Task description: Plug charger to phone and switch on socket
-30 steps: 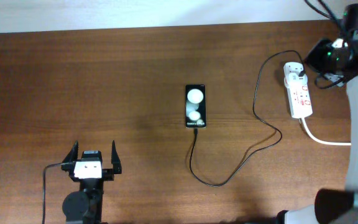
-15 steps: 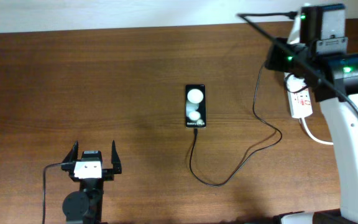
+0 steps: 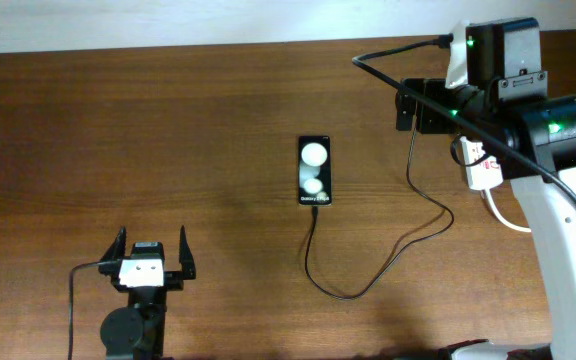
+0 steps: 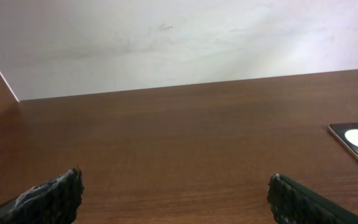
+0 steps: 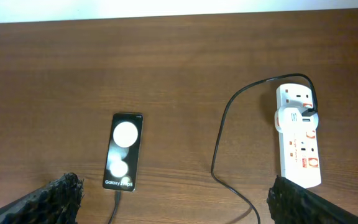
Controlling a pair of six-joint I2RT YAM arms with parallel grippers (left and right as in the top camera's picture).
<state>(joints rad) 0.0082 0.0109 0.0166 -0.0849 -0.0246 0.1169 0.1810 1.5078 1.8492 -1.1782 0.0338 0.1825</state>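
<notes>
Phone (image 3: 314,170): lying flat near the middle of the counter (image 3: 168,120), glossy face up, showing two white round spots.
Charger (image 5: 218,138): running as a thin black cable from the phone's near short edge, looping toward the near side, then curving up to the white adapter (image 5: 294,117) — tip meeting the phone's edge, seating too small to judge.
Adapter: sitting plugged in toward the far end of the socket.
Socket (image 5: 300,158): lying on the right side of the counter, well apart from the phone, showing red marks; switch position too small to tell; partly covered by the right arm in the overhead view.
Thick white cord (image 3: 508,220): trailing off the socket's near end toward the right.
Left gripper (image 3: 151,247): sitting low at the near left, jaws standing wide apart, holding nothing, well apart from the phone.
Right gripper (image 5: 179,205): hovering high above the counter, jaws spread wide, gripping nothing — wrist view taking in both phone and socket.
</notes>
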